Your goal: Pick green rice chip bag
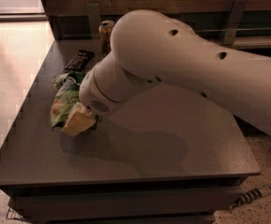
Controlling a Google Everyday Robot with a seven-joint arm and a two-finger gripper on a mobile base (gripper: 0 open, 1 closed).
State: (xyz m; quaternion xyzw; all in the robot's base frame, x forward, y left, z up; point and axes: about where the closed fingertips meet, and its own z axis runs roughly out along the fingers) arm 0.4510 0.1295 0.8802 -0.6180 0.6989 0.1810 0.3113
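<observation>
The green rice chip bag (63,101) hangs crinkled in my gripper above the left part of the dark table (173,143), with my gripper's tan finger at its near end (77,122). My white arm (173,59) reaches across the table from the right. Its wrist (105,90) is down at the bag's right side and covers part of the bag. My gripper is at the end of that wrist, at the bag, its tan finger showing below the wrist.
A small black bar wrapper (78,59) lies behind the bag. An orange drink can (106,31) stands at the table's back, partly behind my arm. A wooden wall with metal brackets (233,13) runs behind the table. The floor (9,55) drops off to the left.
</observation>
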